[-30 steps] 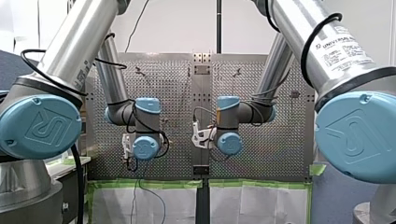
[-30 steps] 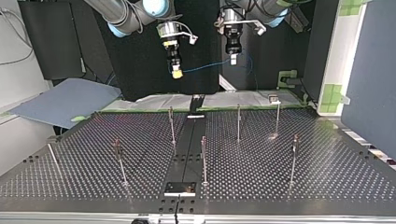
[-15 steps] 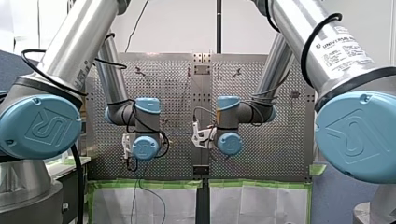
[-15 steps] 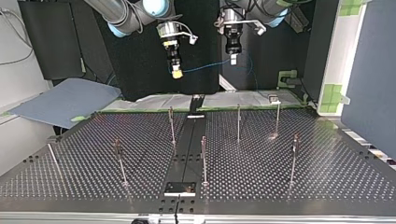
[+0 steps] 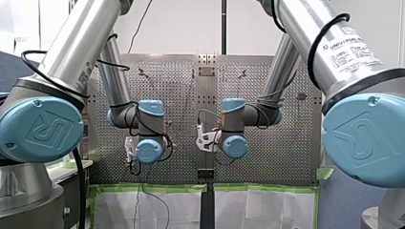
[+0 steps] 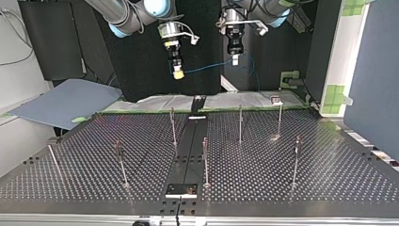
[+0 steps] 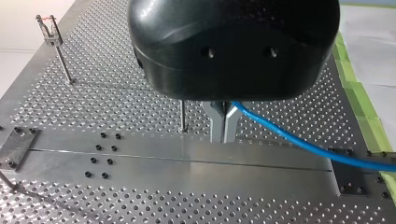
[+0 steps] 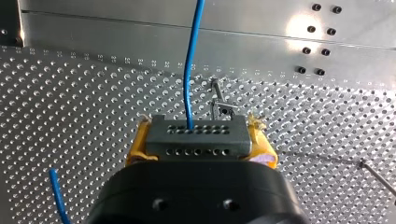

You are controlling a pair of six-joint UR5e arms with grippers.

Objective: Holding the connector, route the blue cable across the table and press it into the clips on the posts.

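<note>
My right gripper (image 8: 200,136) pinches the connector (image 8: 198,145) between yellow pads. My left gripper (image 7: 223,127) is pressed together on the cable (image 7: 285,139), which stretches between both grippers, clear of the posts (image 6: 205,160).

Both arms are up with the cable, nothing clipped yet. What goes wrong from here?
1. My right gripper clamps the connector only between its yellow pads, so a hard pull along the blue cable might twist it loose.
2. My left gripper pinches the cable directly. If it cannot slide, the short span between the arms may go taut.
3. The posts are thin, and a descending arm could hit one.
</note>
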